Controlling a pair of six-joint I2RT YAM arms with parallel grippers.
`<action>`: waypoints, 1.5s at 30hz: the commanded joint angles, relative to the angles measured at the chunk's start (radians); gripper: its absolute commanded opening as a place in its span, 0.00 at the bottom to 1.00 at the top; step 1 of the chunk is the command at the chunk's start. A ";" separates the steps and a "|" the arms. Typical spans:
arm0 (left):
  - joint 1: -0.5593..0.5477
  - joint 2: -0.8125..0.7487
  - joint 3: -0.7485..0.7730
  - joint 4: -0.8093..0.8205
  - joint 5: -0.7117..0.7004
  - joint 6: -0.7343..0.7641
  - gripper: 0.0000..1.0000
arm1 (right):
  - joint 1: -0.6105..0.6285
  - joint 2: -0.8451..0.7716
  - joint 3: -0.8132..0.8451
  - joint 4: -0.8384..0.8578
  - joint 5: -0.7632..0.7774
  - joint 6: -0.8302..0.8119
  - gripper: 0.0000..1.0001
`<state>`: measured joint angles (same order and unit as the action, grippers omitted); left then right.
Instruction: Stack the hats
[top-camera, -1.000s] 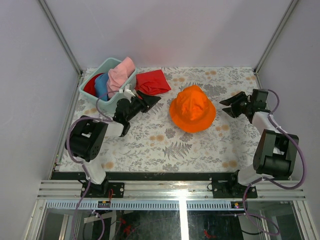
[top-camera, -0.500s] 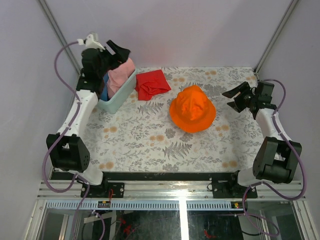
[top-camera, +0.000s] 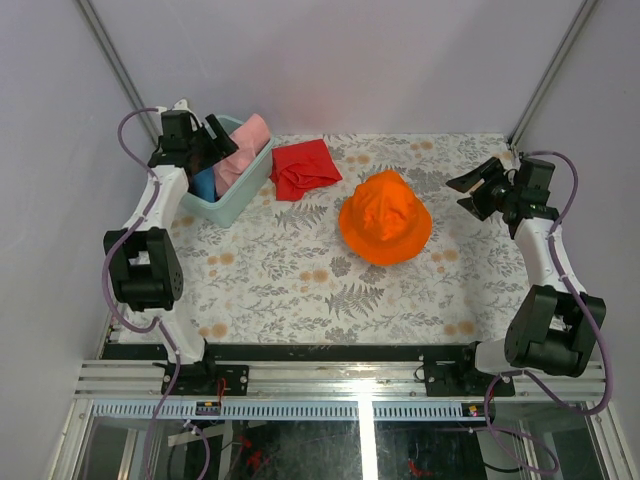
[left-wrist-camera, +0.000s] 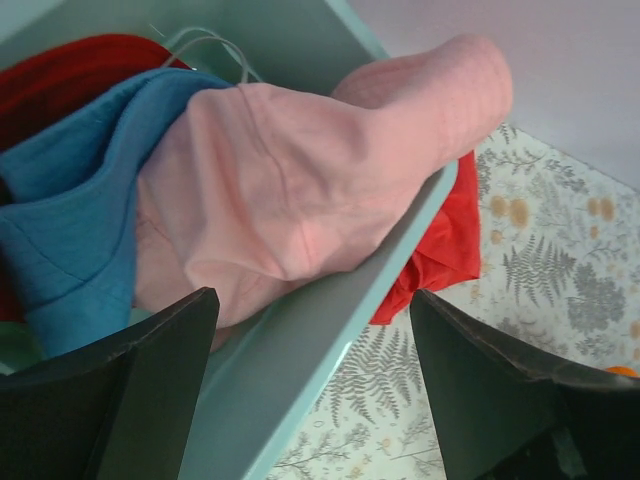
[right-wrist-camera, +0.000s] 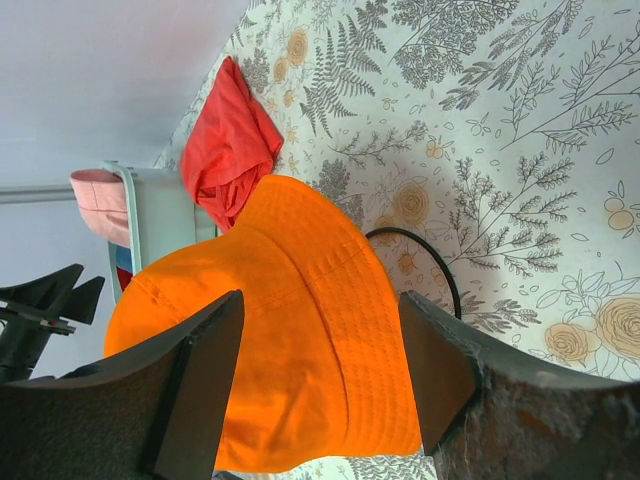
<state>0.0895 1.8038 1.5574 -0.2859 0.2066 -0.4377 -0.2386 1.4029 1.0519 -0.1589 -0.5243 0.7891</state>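
Observation:
The orange hat (top-camera: 385, 217) sits crown up in the middle of the table, also filling the right wrist view (right-wrist-camera: 290, 340). A pink hat (top-camera: 243, 150) drapes over the rim of a teal bin (top-camera: 235, 200), with a blue hat (top-camera: 205, 183) beside it. In the left wrist view the pink hat (left-wrist-camera: 300, 190), the blue hat (left-wrist-camera: 70, 230) and a red hat (left-wrist-camera: 70, 70) lie in the bin. My left gripper (top-camera: 222, 143) hovers open over the bin, holding nothing. My right gripper (top-camera: 466, 195) stands open to the right of the orange hat, apart from it.
A flat red cloth (top-camera: 303, 167) lies crumpled on the table between the bin and the orange hat. A black wire curves across part of the right wrist view. The enclosure walls stand close behind the bin and the right gripper.
My left arm has swung from the table beside the bin up and over the bin at the back left, and its jaws opened. My right gripper rose slightly and opened wider.

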 joint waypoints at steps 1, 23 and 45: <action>0.021 -0.002 -0.010 0.035 -0.011 0.122 0.76 | -0.003 -0.061 0.036 0.008 -0.016 -0.005 0.70; 0.066 0.231 0.105 0.154 0.152 0.121 0.70 | -0.003 -0.089 0.020 0.008 0.021 0.021 0.71; 0.066 0.008 0.199 0.163 0.270 -0.002 0.00 | -0.002 -0.093 0.003 0.023 -0.014 0.032 0.71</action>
<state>0.1516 1.9327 1.6474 -0.1883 0.3920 -0.3687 -0.2386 1.3453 1.0512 -0.1608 -0.5152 0.8104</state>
